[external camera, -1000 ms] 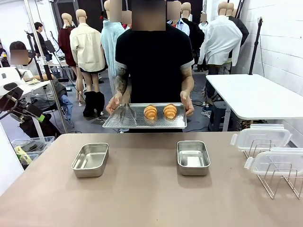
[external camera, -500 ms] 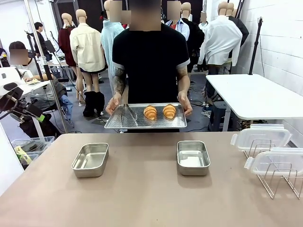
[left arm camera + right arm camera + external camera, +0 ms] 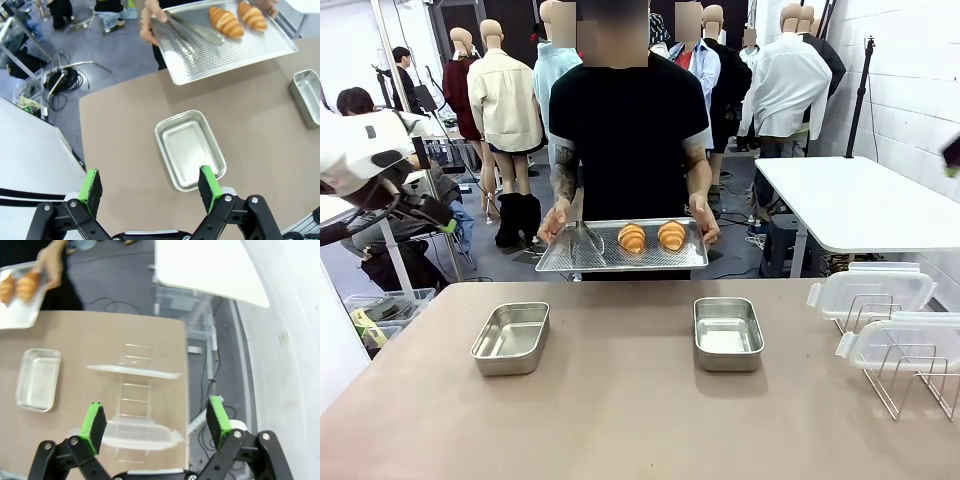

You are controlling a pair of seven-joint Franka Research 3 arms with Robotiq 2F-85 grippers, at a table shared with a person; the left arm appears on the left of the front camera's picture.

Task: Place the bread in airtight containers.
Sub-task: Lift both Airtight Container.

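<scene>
Nothing is packed yet. The two croissants (image 3: 632, 237) lie on the tray (image 3: 620, 262) that the person (image 3: 625, 130) holds past the far side of the counter (image 3: 620, 420). The left tub (image 3: 511, 338) and right tub (image 3: 728, 333) sit empty, lids (image 3: 870, 290) off. My left tool (image 3: 150, 184) hangs wide open above the left tub, my right tool (image 3: 155, 421) wide open above the lids. The croissants are well apart from both.

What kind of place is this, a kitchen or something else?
Probably a robot test lab, not a kitchen: the robot's left gripper hangs over a plain table with two steel tubs, cables lie on the floor, and a person holds a tray of croissants.
</scene>
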